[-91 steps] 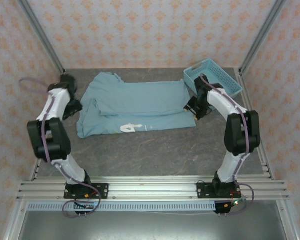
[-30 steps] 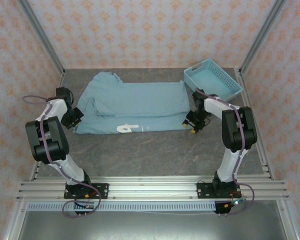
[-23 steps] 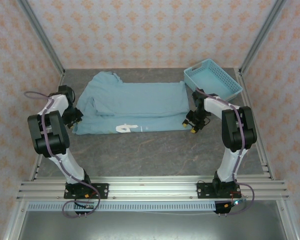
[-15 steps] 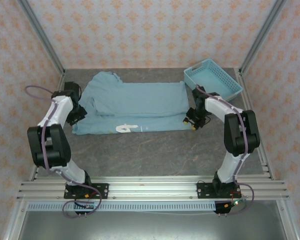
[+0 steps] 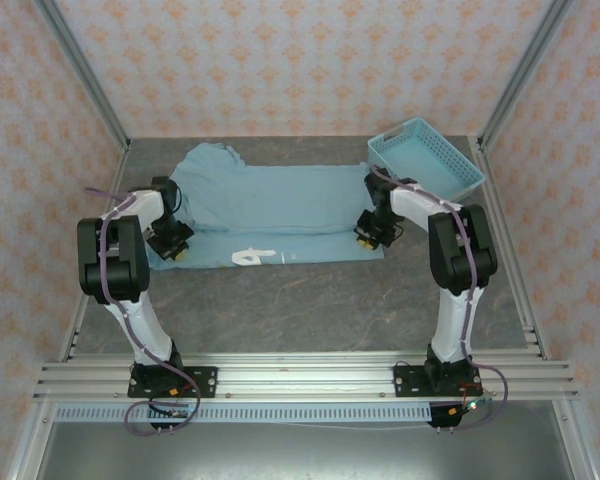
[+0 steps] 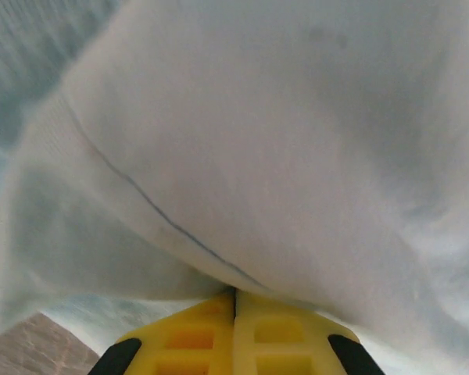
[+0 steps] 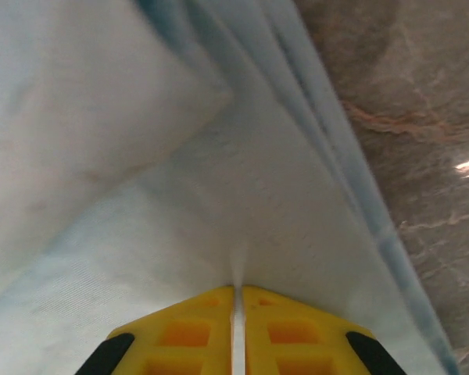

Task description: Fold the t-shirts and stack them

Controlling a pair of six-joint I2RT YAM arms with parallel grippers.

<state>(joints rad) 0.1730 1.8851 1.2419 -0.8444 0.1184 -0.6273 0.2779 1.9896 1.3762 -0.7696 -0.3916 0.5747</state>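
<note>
One light teal t-shirt lies spread across the back of the table, folded lengthwise, with a white print at its near edge. My left gripper sits on the shirt's left end. In the left wrist view its yellow fingers are pressed together, with the t-shirt pinched at their tips and bulging over them. My right gripper is at the shirt's right end. Up close its fingers are shut on a thin layer of the t-shirt.
A light blue lattice basket stands at the back right corner, just behind the right arm. Bare grey table stretches in front of the shirt. Metal frame posts and patterned walls enclose the sides.
Both arms swung inward from beside the shirt onto its two ends. The right jaws closed on the cloth; the left jaws shut on it too.
</note>
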